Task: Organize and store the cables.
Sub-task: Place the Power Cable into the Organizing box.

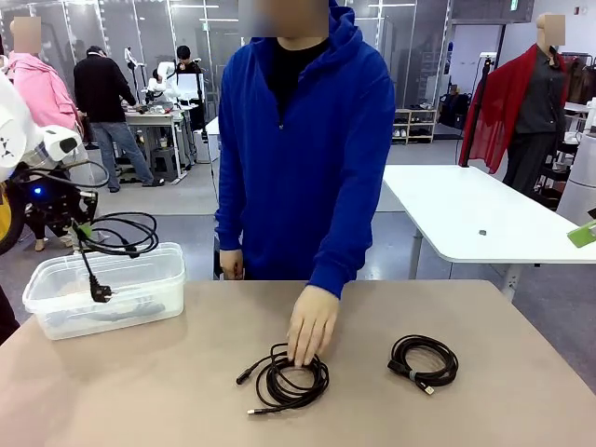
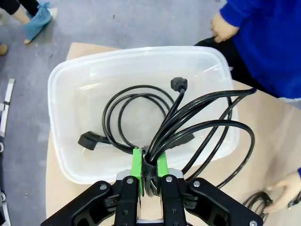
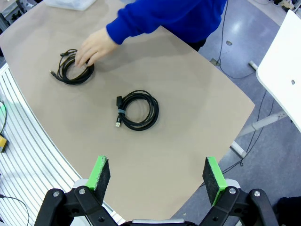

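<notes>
My left gripper (image 2: 149,165) is shut on a black cable (image 2: 207,127), pinching its wound strands between the green pads (image 2: 136,162). In the front view this cable (image 1: 126,233) hangs from the left gripper (image 1: 82,230) above a clear plastic bin (image 1: 56,303), its loose loops and plugs still in the air over the bin. A second coiled cable (image 1: 289,377) lies mid-table under the person's hand (image 1: 310,326). A third coil (image 1: 424,361) lies to the right, untouched. My right gripper (image 3: 155,175) is open high above the table, facing the third coil (image 3: 136,110) and the second coil (image 3: 73,68).
The bin (image 2: 61,80) sits at the table's left edge; the floor drops off beyond it. The person in a blue hoodie (image 1: 307,140) stands at the far side, one hand (image 2: 287,188) on the table. A white table (image 1: 484,214) stands behind on the right.
</notes>
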Robot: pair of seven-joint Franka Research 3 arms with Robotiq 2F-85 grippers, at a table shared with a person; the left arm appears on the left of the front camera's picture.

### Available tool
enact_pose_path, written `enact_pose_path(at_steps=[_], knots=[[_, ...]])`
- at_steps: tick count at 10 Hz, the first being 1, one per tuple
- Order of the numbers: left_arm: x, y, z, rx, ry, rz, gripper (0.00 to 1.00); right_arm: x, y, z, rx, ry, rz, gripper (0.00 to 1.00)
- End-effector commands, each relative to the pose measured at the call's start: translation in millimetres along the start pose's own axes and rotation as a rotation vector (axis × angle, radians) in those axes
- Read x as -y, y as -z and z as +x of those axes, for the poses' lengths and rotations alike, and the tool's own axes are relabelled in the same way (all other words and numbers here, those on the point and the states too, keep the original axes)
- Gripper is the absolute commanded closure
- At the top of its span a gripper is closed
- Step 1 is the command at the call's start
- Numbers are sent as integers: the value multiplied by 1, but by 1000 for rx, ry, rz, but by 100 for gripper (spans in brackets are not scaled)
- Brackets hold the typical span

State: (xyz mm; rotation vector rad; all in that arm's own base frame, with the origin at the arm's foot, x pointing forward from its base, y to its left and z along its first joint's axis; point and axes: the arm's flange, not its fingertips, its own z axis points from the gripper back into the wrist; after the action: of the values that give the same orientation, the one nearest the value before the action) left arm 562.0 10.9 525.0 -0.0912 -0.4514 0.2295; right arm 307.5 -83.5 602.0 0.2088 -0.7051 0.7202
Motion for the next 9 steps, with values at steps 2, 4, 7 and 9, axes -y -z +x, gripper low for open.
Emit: enact_pose_path(at_steps=[2, 4, 7, 9], knots=[[-26, 29, -5, 11, 23, -14, 85, 1, 0, -2, 4, -5, 6, 0], [-45, 51, -1, 22, -6, 26, 85, 1, 0, -2, 4, -5, 6, 0], [-58, 73, 17, 44, -95, 118, 85, 1, 0, -2, 4, -5, 6, 0], [-49, 87, 22, 29, -76, 179, 85, 1, 0, -2, 4, -5, 6, 0]])
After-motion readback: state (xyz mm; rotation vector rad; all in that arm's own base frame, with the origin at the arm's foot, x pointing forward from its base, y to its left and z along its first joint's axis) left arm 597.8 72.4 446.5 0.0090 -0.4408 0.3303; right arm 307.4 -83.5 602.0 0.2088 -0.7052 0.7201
